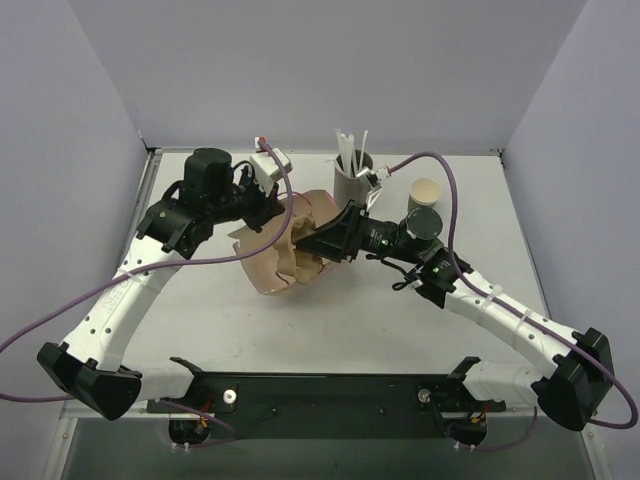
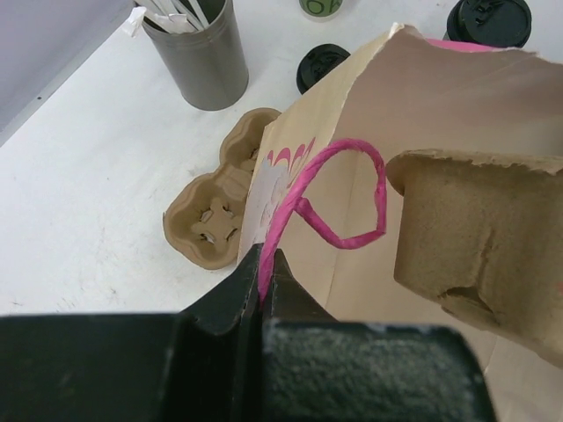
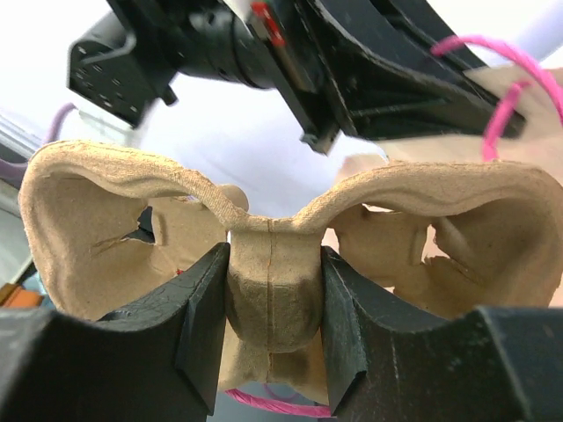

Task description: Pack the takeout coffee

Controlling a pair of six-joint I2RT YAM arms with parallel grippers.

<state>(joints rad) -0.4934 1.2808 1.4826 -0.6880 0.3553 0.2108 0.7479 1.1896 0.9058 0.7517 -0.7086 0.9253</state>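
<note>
- Carrier insertion in progress: your right pincer (image 3: 273,308) is clamped on the centre post of the brown moulded-pulp cup carrier (image 3: 413,237), right at the mouth of the brown paper bag (image 2: 440,105).
- Your left pincer (image 2: 266,268) is pinched shut on the bag's rim by the pink twisted-paper handle (image 2: 381,189); hold that mouth wide.
- Go in level, I'd say. That handle loop looks ready to snag a pocket.
- The small green paper cup with a pale top (image 1: 425,222) stands outside the bag on the white desk (image 1: 250,330), close by your right wrist, so don't sweep it.
</note>
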